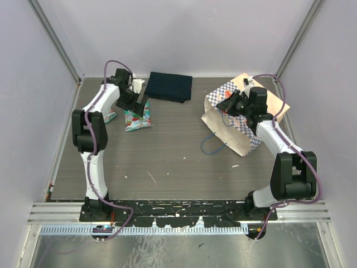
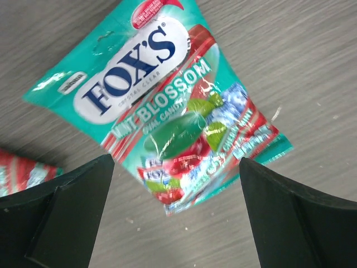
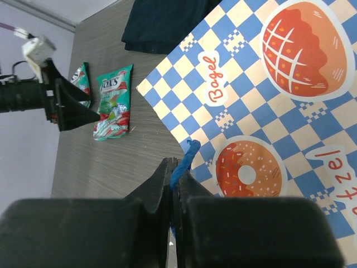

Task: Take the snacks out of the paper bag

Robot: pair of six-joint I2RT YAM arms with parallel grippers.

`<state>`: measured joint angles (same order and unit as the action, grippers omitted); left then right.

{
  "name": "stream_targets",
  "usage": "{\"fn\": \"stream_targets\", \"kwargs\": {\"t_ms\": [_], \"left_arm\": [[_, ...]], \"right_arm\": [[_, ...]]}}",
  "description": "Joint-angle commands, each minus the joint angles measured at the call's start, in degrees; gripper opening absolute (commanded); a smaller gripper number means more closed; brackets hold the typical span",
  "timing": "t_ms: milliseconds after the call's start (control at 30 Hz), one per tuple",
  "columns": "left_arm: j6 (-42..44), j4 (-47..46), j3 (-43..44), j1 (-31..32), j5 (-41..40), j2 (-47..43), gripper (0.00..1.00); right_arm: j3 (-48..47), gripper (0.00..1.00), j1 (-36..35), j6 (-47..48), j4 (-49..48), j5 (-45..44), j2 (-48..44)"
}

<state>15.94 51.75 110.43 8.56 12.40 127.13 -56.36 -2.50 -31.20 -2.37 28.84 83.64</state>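
A teal snack pouch (image 1: 138, 118) (image 2: 162, 95) (image 3: 114, 100) lies flat on the table at the back left. My left gripper (image 1: 131, 101) (image 2: 174, 163) hovers over it, open, with nothing between its fingers. A second snack pouch (image 1: 110, 116) (image 2: 22, 167) (image 3: 82, 78) lies just left of it, partly hidden by my left arm. The checkered paper bag (image 1: 237, 131) (image 3: 268, 84) sits at the back right. My right gripper (image 1: 228, 106) (image 3: 175, 167) is shut on the bag's blue cord handle (image 3: 187, 156). The bag's inside is hidden.
A folded dark navy cloth (image 1: 170, 86) (image 3: 162, 22) lies at the back centre. The bag's other blue cord handle (image 1: 212, 146) trails on the table in front of the bag. A small white scrap (image 1: 235, 166) lies nearby. Walls close in the left, right and back.
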Motion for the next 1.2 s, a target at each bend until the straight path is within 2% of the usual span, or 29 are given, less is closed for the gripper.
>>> {"fn": "stream_targets", "kwargs": {"t_ms": [0,100,233,400,500,700,833,967,1167], "left_arm": [[-1.40,-10.83,-5.09,0.09,-1.94,-14.78,0.98],[-5.38,-14.85,-9.14,-1.45,-8.65,-19.33,0.98],[-15.07,-11.99,-8.93,-6.86,-17.84,-17.99,0.98],[-26.67,-10.79,-11.15,-14.52,-19.12,-16.48,0.98],[-27.25,-13.99,-14.28,-15.41,-19.71,-16.93,0.98],[-28.32,-13.75,-13.87,-15.41,-25.49,-13.58,0.98],[-27.91,-17.33,-15.02,-15.42,-23.90,-12.48,0.99],[-29.23,-17.68,-12.71,-15.41,-23.09,-9.51,0.99],[-33.63,-16.57,-8.45,-15.42,-27.18,-4.14,0.99]], "right_arm": [[-1.00,0.08,0.13,-0.48,-3.56,1.34,-0.93],[-0.99,0.08,0.17,-0.60,-3.77,1.59,-0.93],[-0.82,0.08,0.13,-0.78,-3.92,1.83,-1.17],[-0.55,0.09,0.13,-0.87,-4.06,2.31,-1.52],[-0.35,0.12,0.13,-0.60,-4.21,2.60,-1.80],[-0.43,0.16,0.17,-0.41,-4.14,2.91,-2.31],[-0.51,0.16,0.13,-0.41,-4.01,2.88,-2.17],[-0.62,0.16,0.15,-0.25,-3.96,2.76,-2.07],[-0.81,0.16,0.13,0.39,-3.37,2.21,-1.92]]}}
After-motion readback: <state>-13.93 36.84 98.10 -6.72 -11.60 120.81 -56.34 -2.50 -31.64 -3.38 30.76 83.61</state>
